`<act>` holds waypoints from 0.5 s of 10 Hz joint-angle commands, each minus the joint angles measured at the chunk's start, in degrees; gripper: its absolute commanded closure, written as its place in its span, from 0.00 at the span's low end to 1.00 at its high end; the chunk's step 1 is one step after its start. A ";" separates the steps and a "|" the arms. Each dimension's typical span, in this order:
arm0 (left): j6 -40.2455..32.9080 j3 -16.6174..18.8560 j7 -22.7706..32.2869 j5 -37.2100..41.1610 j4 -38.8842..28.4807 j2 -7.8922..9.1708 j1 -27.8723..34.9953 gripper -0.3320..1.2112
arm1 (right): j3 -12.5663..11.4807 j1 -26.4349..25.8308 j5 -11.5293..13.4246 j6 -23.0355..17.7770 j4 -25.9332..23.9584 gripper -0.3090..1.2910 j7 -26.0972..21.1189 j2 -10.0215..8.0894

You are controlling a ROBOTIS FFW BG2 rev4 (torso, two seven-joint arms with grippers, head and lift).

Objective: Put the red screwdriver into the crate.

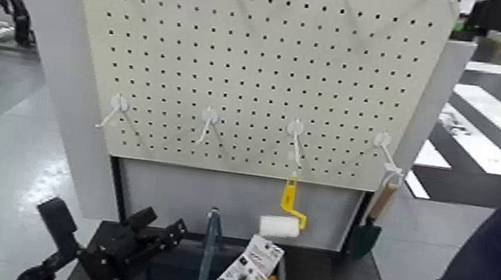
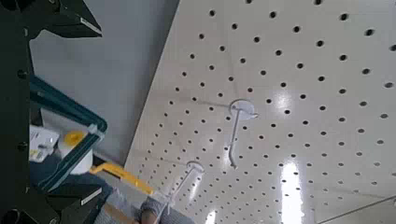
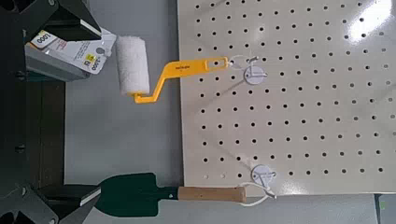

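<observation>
Red screwdriver cannot be made out, in the crate [image 1: 208, 261] or elsewhere. The left claw [image 2: 98, 112], jaws apart, is at the crate's left side. To the right, the other claw [image 3: 98, 112] stands apart, facing the hanging roller [image 3: 134, 67] and trowel [image 3: 129, 195].

The head view looks forward and slightly down at the whole pegboard [image 1: 258, 78]. The wrist views look at it from closer, turned sideways. All three share the yellow-handled roller [image 1: 280, 226]; head and right wrist views both show the whole trowel [image 1: 366, 236].
</observation>
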 commanded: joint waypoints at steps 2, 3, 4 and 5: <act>-6.54 3.99 7.89 -14.44 -5.09 -3.17 5.52 0.29 | -0.26 0.09 0.00 -0.35 -0.05 0.28 0.00 0.00; -8.48 4.70 11.32 -16.99 -6.15 -3.96 7.54 0.29 | -0.35 0.18 0.00 -0.44 -0.05 0.28 0.00 0.00; -10.32 5.31 14.31 -19.37 -6.67 -4.67 9.38 0.29 | -0.44 0.18 0.09 -0.44 -0.13 0.28 0.00 0.00; -11.29 5.40 17.47 -22.53 -7.73 -5.37 11.14 0.29 | -0.53 0.18 0.09 -0.44 -0.13 0.28 0.00 0.00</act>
